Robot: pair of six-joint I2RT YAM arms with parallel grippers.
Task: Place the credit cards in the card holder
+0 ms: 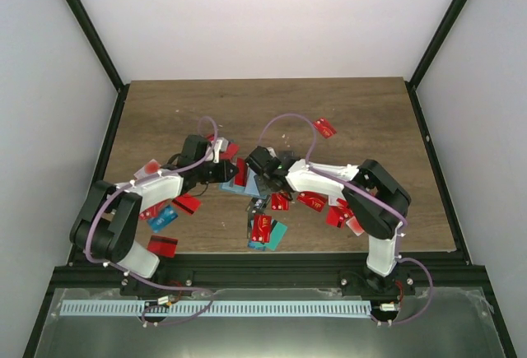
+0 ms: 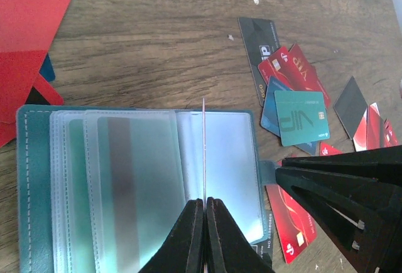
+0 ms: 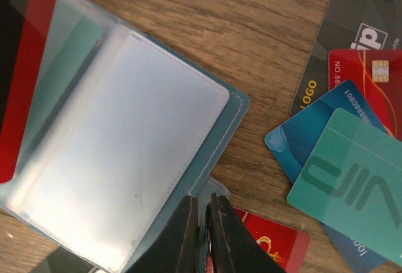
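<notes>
The left gripper [image 2: 204,203] has its two fingers pressed fully together on a red card [image 2: 204,147]. In its own wrist view the card stands on edge and shows only as a thin line. In the right wrist view the same card appears as a red strip in the upper left of the frame.

The right gripper [image 3: 202,201] is nearly closed, and it seems to pinch the small strap tab [image 3: 215,190] at the edge of the card holder [image 3: 235,107].

The card holder lies open on the wooden table [image 2: 157,34], in the lower left of the left wrist view. Its clear sleeves [image 2: 135,179] are spread like pages.

The other credit cards [image 2: 301,119] lie scattered on the right side of that view, some overlapping each other.

In my judgement the card is light, stiff and smooth, so a firm pinch on its short end is best. The sleeves are soft and slippery and will bend away easily. The holder is also light and may slide, so the tab or the stitched teal border is the sensible place to hold it.
</notes>
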